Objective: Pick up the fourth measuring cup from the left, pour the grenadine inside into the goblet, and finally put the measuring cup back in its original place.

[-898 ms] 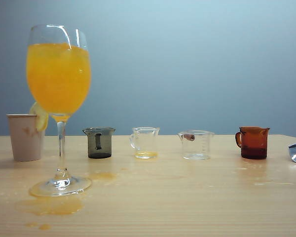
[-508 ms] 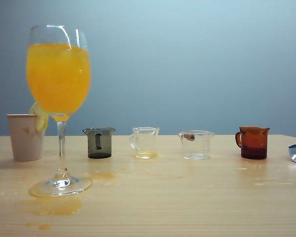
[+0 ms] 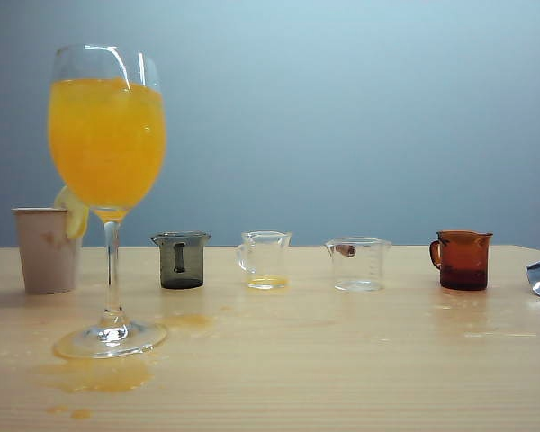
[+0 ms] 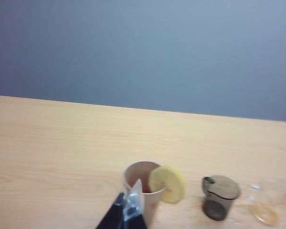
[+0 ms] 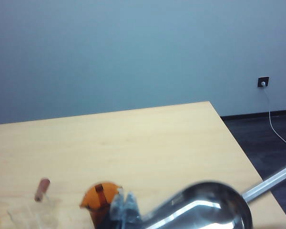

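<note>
Amber measuring cup [image 3: 462, 260] untouched, far right of exterior view (open table [image 3: 342, 360] in front).
Right gripper [image 5: 125, 210] clenched, empty, near cup; left gripper [image 4: 126, 214] by paper cup [image 4: 142, 188], also shut.

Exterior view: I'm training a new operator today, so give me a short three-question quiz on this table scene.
1. True or false: the goblet holds orange liquid.
2. How many measuring cups stand in the row?
3. Which stands furthest right: A) smoky grey cup, B) amber cup, C) paper cup?

Key: 1 true. 2 four. 3 B. Both tools sit only at the wrist views' edges: left tool, right tool, both shut.
</note>
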Robot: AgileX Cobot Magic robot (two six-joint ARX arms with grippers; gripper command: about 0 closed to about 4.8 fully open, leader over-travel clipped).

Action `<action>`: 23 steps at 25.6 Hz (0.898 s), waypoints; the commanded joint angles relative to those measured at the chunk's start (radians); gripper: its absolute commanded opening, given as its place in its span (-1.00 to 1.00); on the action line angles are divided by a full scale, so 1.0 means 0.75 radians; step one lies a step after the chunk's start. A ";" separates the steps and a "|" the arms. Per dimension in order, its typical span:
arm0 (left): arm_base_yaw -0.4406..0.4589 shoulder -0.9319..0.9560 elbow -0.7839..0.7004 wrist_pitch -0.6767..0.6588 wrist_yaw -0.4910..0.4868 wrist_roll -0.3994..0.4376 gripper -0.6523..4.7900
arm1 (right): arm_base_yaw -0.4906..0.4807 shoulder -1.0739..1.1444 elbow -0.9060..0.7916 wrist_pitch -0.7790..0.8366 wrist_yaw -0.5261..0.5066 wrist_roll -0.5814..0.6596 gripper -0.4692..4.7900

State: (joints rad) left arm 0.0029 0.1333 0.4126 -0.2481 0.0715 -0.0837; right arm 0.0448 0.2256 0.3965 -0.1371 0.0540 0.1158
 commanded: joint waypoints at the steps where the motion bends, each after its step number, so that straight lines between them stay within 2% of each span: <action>1: -0.003 0.117 0.126 -0.006 0.076 -0.004 -0.78 | 0.002 0.144 0.083 0.083 -0.025 0.006 -0.85; 5: -0.003 0.299 0.310 -0.008 0.173 -0.004 -0.78 | 0.002 0.322 0.158 0.129 -0.045 0.006 -0.85; 7: -0.010 0.437 0.475 -0.031 0.241 -0.004 -0.78 | 0.002 0.423 0.157 0.246 -0.071 0.021 -0.85; 11: -0.080 0.594 0.650 -0.083 0.294 0.004 -0.78 | 0.002 0.561 0.147 0.304 -0.075 0.020 -0.85; 12: -0.113 0.642 0.688 -0.092 0.294 0.006 -0.78 | 0.003 0.598 0.130 0.346 -0.077 0.020 -0.85; 14: -0.269 0.777 0.769 -0.080 0.275 0.007 -0.78 | 0.044 0.705 0.029 0.585 -0.095 0.021 -0.85; 15: -0.315 0.805 0.780 -0.076 0.250 0.007 -0.78 | 0.059 0.735 0.010 0.618 -0.070 0.020 -0.85; 16: -0.419 0.853 0.793 -0.071 0.173 0.011 -0.78 | 0.092 0.806 -0.019 0.649 -0.041 0.019 -0.85; 20: -0.571 0.929 0.796 -0.068 0.135 0.130 -0.78 | 0.152 0.976 -0.054 0.765 -0.041 -0.033 -0.85; 23: -0.639 0.973 0.796 -0.066 0.150 0.151 -0.78 | 0.166 1.139 -0.068 0.922 -0.041 -0.050 -0.85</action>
State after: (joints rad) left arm -0.4625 0.8555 1.0088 -0.3042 0.1776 0.0113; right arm 0.1726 1.0389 0.3439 0.4458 0.0223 0.0872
